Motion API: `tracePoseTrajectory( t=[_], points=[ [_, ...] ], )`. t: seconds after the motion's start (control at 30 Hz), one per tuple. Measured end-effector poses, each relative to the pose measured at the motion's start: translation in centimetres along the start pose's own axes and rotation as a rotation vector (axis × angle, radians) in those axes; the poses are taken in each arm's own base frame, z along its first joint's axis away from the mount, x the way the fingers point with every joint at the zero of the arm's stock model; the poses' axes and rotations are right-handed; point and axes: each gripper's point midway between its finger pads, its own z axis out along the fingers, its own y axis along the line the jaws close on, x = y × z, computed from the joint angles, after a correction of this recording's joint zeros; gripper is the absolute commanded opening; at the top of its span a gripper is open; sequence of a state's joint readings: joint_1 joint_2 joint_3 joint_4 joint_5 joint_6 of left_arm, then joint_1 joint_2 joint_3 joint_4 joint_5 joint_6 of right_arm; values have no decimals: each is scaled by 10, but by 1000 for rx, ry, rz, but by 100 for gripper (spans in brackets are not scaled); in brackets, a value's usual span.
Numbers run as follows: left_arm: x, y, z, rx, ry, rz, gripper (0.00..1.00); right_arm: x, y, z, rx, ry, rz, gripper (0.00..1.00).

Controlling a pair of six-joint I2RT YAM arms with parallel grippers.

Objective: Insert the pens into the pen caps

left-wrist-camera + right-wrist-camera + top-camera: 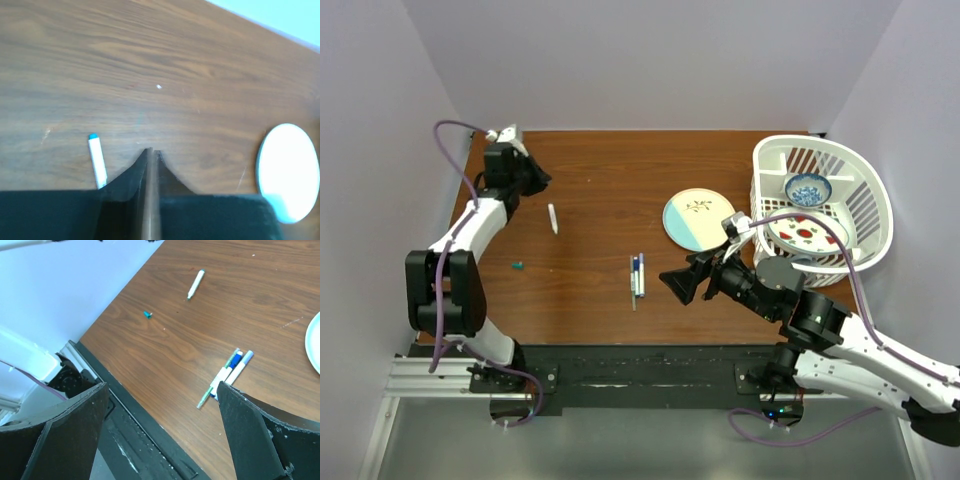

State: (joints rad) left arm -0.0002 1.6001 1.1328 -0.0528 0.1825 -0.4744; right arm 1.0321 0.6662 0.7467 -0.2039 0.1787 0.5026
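The left gripper (538, 177) hangs over the far left part of the table (620, 180). In the left wrist view its jaws are pressed together with nothing between them. Just on the near side of it lies one pale pen (553, 218), alone, with a teal tip. I think the arm is placed there because this pen is the next thing for it to take. The green cap (518, 266) lies apart from that pen, nearer to the front edge, so these two are not yet joined.

The right gripper (678, 283) stands wide open and has hold of nothing. It points left toward the three other pens (637, 275), which lie side by side and touching in the middle of the table. Blue shows at two of their far ends, but I cannot tell if these are caps already pushed on.

At the right stands a white basket (870, 210). Inside it are a small blue bowl (808, 188) and a white dish with red marks (807, 236). What the bowl holds, I cannot see. A pale blue and cream plate (695, 222) lies on the table just left of the basket.
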Motion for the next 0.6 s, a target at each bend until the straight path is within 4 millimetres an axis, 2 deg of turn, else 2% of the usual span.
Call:
tracePoseTrajectory(
  t=[0.1, 0.2, 0.3, 0.4, 0.6],
  points=[
    [5, -8, -2, -2, 16, 80, 41, 1, -2, -2, 9, 2, -1, 94],
    [13, 2, 6, -26, 57, 119, 40, 0, -4, -4, 14, 0, -1, 94],
    [20, 8, 29, -45, 115, 157, 40, -2, -3, -6, 11, -9, 1, 94],
    [46, 4, 55, -44, 189, 199, 43, -4, -3, -7, 10, -15, 1, 94],
    [112, -13, 83, -20, 334, 250, 45, -1, -7, -8, 26, -8, -11, 94]
  ],
)
